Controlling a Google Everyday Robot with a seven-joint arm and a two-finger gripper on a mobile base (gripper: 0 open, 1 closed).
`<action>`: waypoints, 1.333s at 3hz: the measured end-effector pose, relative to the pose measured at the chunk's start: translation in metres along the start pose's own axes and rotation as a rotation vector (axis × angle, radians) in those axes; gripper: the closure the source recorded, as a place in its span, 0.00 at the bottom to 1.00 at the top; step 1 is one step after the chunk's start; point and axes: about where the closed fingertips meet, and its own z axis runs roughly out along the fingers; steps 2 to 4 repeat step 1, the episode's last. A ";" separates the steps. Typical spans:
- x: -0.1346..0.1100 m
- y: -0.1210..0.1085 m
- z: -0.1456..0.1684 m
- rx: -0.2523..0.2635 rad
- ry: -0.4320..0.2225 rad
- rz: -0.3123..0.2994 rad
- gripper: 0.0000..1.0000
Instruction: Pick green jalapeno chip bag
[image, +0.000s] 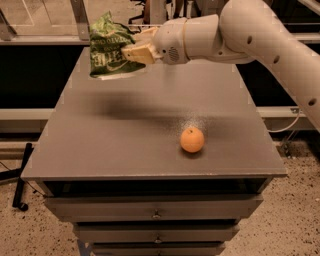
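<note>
The green jalapeno chip bag (110, 46) is a crinkly light-green bag with white lettering and a white bottom edge. It hangs in the air above the far left part of the grey cabinet top (130, 135). My gripper (134, 50) is shut on the bag's right side, its tan fingers (141, 53) pinching it. The white arm reaches in from the upper right. The bag's shadow falls on the top below it.
An orange (192, 139) sits on the cabinet top to the right of centre, towards the front. Drawers (155, 214) face the front below the top. A black stand leg (20, 180) is on the speckled floor at the left.
</note>
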 end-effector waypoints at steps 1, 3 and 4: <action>-0.001 0.004 0.002 -0.028 -0.013 0.011 1.00; -0.001 0.004 0.002 -0.028 -0.013 0.011 1.00; -0.001 0.004 0.002 -0.028 -0.013 0.011 1.00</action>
